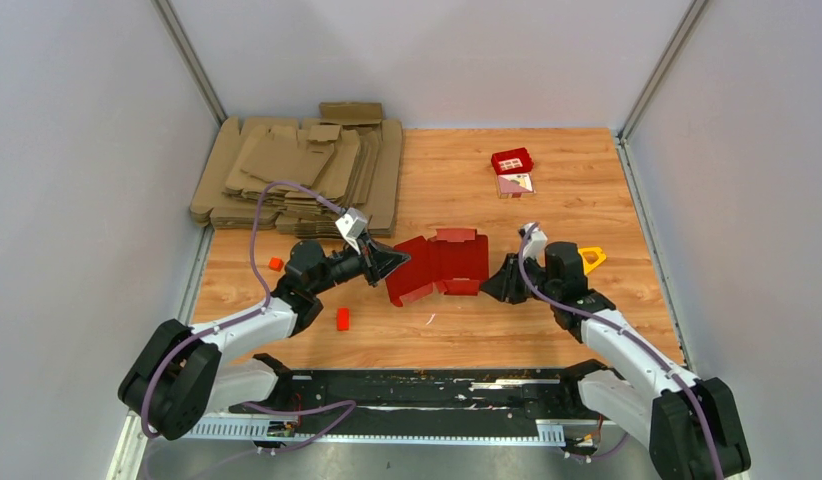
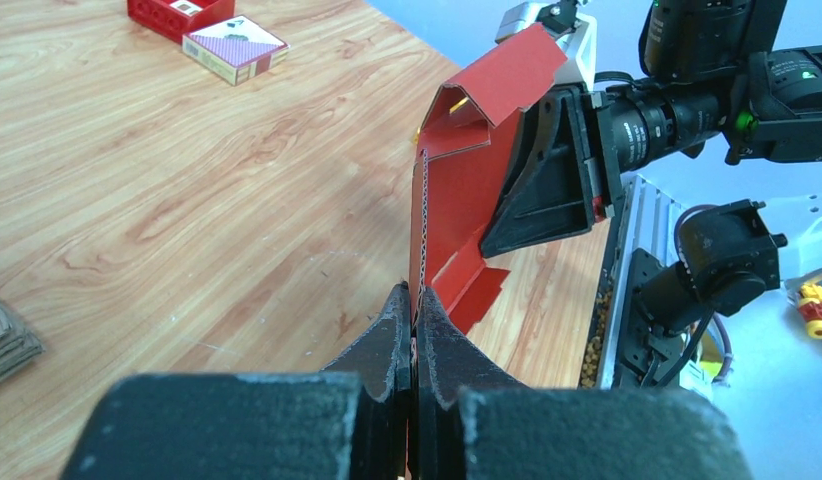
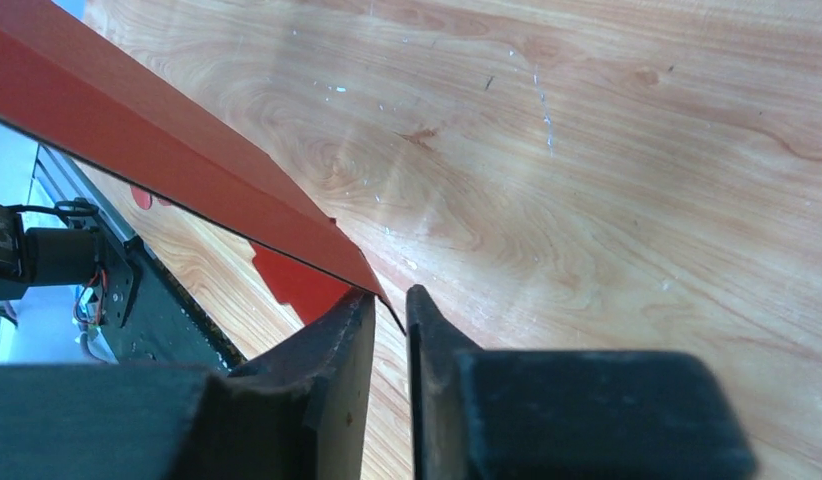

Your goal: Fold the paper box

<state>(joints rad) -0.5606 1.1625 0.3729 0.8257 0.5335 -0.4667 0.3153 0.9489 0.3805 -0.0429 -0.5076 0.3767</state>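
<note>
Left tool is clamped right down on the paper box, pinching the card's left edge. The red card sits mid-table, partly raised between both arms. On the far side, the right tool has its jaws a sliver apart (daylight between them), straddling the card's right edge.

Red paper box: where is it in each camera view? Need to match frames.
Top external: bright red creased card box, centre of frame.
Left wrist: centre, standing on edge, pinched by left hand.
Right wrist: upper left, sloping down to right hand.
Shared landmark: light wood-grain tabletop.
</note>
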